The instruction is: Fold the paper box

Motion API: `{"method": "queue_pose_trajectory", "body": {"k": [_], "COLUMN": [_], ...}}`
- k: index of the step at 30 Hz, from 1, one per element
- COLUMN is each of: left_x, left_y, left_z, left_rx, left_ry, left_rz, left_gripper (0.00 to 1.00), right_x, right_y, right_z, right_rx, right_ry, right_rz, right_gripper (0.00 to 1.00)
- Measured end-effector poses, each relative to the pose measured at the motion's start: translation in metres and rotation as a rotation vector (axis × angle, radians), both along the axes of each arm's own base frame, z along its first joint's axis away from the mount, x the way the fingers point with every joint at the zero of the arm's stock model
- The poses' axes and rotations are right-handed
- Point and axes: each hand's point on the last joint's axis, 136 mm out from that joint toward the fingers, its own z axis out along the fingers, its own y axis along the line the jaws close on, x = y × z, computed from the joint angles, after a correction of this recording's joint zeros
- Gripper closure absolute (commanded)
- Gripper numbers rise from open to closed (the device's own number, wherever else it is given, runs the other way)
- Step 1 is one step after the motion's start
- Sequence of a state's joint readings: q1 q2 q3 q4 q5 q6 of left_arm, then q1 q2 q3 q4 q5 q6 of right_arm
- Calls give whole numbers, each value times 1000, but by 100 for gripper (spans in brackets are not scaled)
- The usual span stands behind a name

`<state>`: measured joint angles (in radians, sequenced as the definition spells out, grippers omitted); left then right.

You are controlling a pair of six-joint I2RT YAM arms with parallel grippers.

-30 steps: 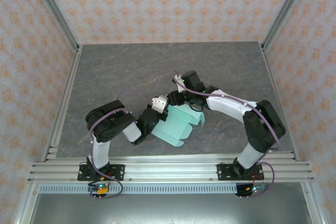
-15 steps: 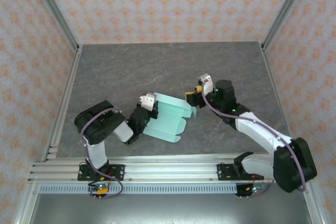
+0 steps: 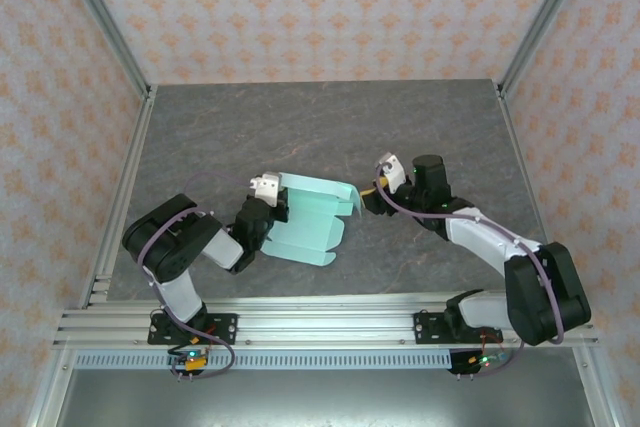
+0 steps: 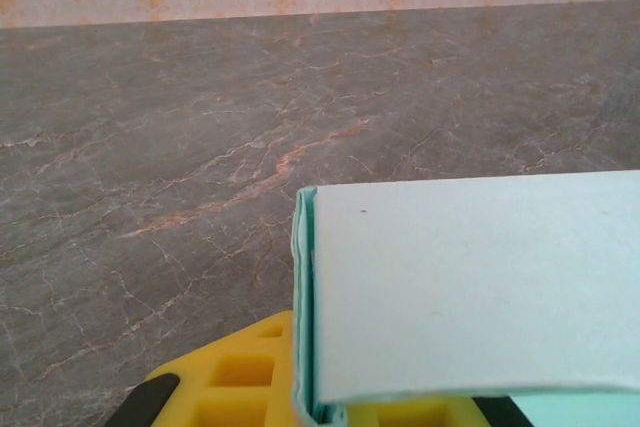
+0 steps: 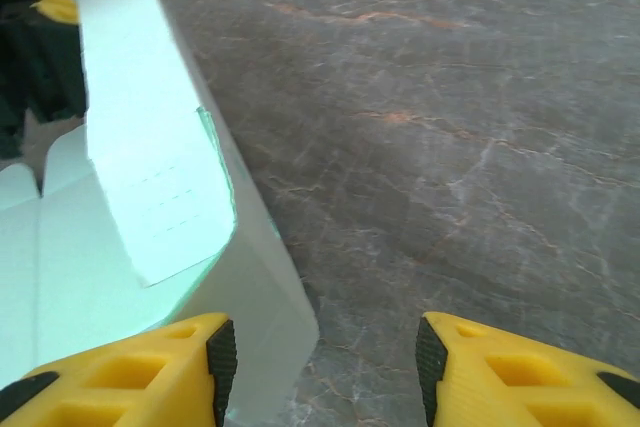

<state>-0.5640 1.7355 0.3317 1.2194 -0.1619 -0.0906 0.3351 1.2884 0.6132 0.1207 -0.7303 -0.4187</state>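
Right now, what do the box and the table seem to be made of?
The box looks like thin card, matt pale mint: its flaps bend along creases. The table looks like grey veined stone or a stone-print laminate; I cannot tell which.

Left wrist view crops the paper box [image 4: 470,287] rightward.

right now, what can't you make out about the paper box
- Left wrist view: paper box runs off the right and bottom edges, covering most of the left end effector.
- Top view: the left arm hides the grip on the box edge.
- Right wrist view: bottom edge cuts off whether the right end effector touches the box.
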Motion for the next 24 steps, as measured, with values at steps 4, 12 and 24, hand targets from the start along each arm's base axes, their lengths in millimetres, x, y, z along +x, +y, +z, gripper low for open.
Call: {"method": "queue_pose_trajectory", "body": {"k": [4, 12, 24], "left_x": [0, -1, 0], "left_y": [-1, -1, 2], "left_z": [2, -5, -5], "left_rx": [-22, -23, -35], "left_ry": [3, 34, 36], "left_rz": [-14, -28, -8], "left_gripper": [100, 100, 100], "right_x": [-4, -20, -15], "right_y": [15, 57, 75], "right_z": [2, -8, -16], "right_rx": [-22, -59, -3], "right_ry": [-19, -1, -43], "right_rz": [99, 301, 211], "right_gripper": [49, 58, 60]}}
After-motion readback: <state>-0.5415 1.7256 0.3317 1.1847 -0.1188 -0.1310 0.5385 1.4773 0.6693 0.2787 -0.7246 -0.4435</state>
